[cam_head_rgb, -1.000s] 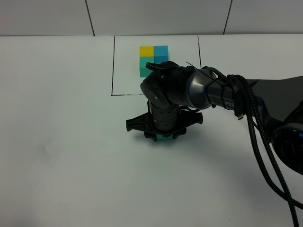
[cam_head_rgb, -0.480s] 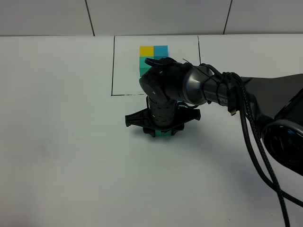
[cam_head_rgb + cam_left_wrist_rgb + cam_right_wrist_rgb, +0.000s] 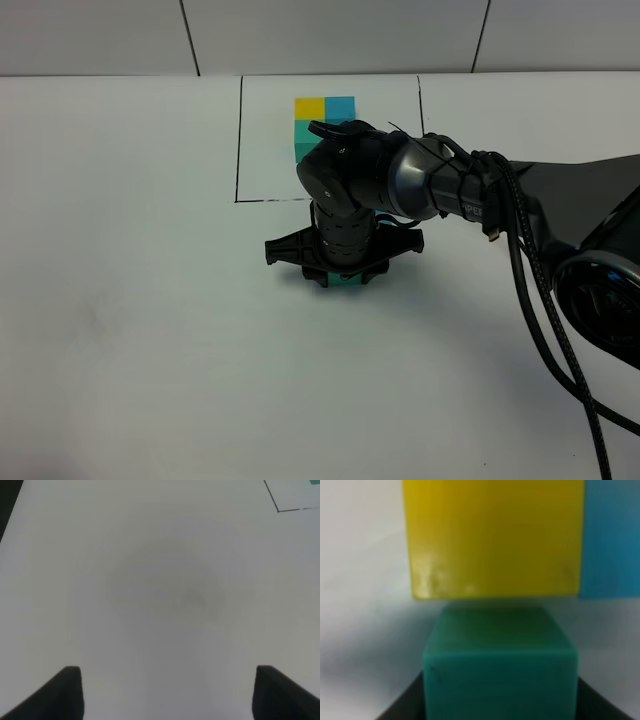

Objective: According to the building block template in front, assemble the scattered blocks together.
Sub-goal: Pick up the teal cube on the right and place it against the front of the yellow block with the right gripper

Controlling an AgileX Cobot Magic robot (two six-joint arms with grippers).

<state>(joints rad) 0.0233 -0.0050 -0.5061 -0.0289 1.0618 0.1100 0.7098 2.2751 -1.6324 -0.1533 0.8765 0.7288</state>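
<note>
The building block template [image 3: 325, 106] lies inside the black-line rectangle [image 3: 239, 140] at the back, and my right arm covers its near part. My right gripper [image 3: 344, 276] points down just in front of that rectangle, shut. The teal-green block [image 3: 346, 283] [image 3: 500, 680] sits right against its tip, and the fingers [image 3: 402, 707] show only as dark wedges beside it. Just beyond it lie the yellow block [image 3: 495, 537] and, joined to its side, the sky-blue block [image 3: 612, 537]. Whether teal touches yellow I cannot tell. My left gripper [image 3: 170, 695] hangs open over bare table.
The white table [image 3: 130, 300] stretches around the work spot. The right arm's black cables [image 3: 545, 300] trail toward the near right. A corner of the rectangle's black line [image 3: 278, 510] shows in the left wrist view.
My right gripper and the teal-green block have shifted slightly away from the near edge, toward the rectangle. The left gripper has not changed.
</note>
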